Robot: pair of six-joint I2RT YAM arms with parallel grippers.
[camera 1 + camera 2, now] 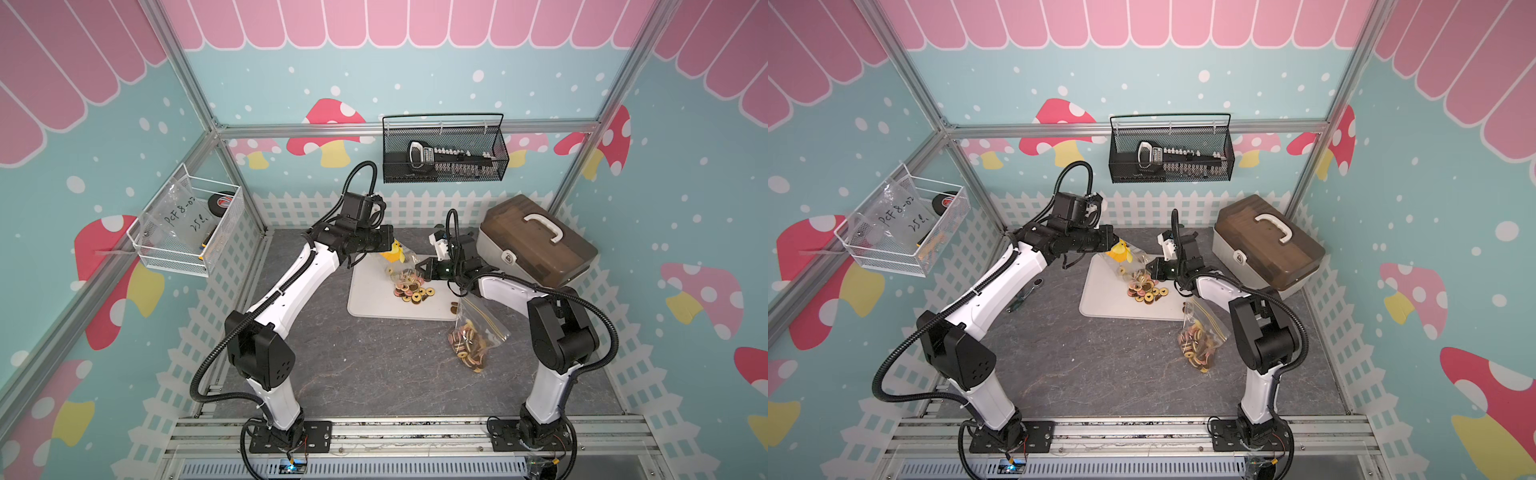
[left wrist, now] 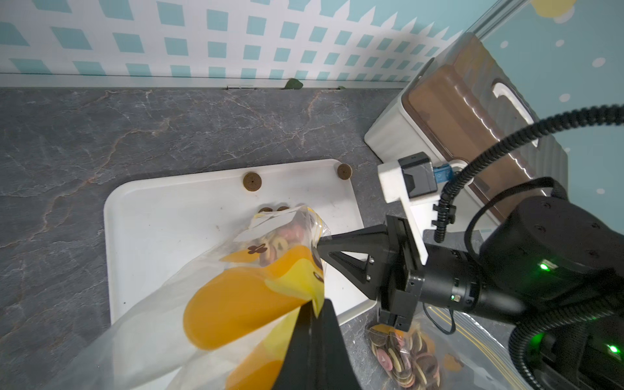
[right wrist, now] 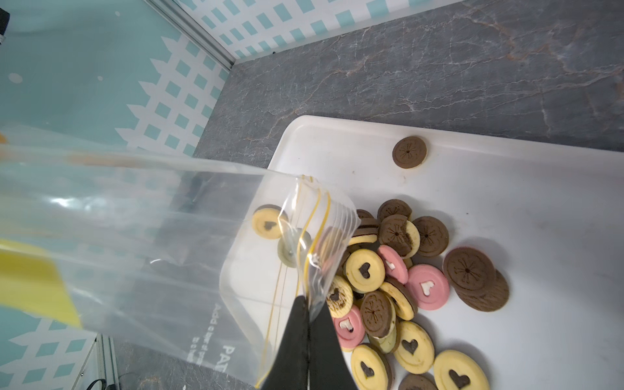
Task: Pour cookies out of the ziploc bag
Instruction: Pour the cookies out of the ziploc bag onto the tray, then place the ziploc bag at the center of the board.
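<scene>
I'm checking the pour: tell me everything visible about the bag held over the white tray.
The held bag is clear thin plastic with a yellow-striped zip mouth, a yellow-orange print and white lettering. It slants over the white tray, mouth lowest, above the spilled cookies. The left tool pinches its printed end; the right tool pinches the mouth edge.

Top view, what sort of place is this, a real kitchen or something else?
Likely a staged robot test cell, not a kitchen: an aluminium frame around cartoon mushroom wall panels, with a left arm and right arm bolted to a rail.
</scene>
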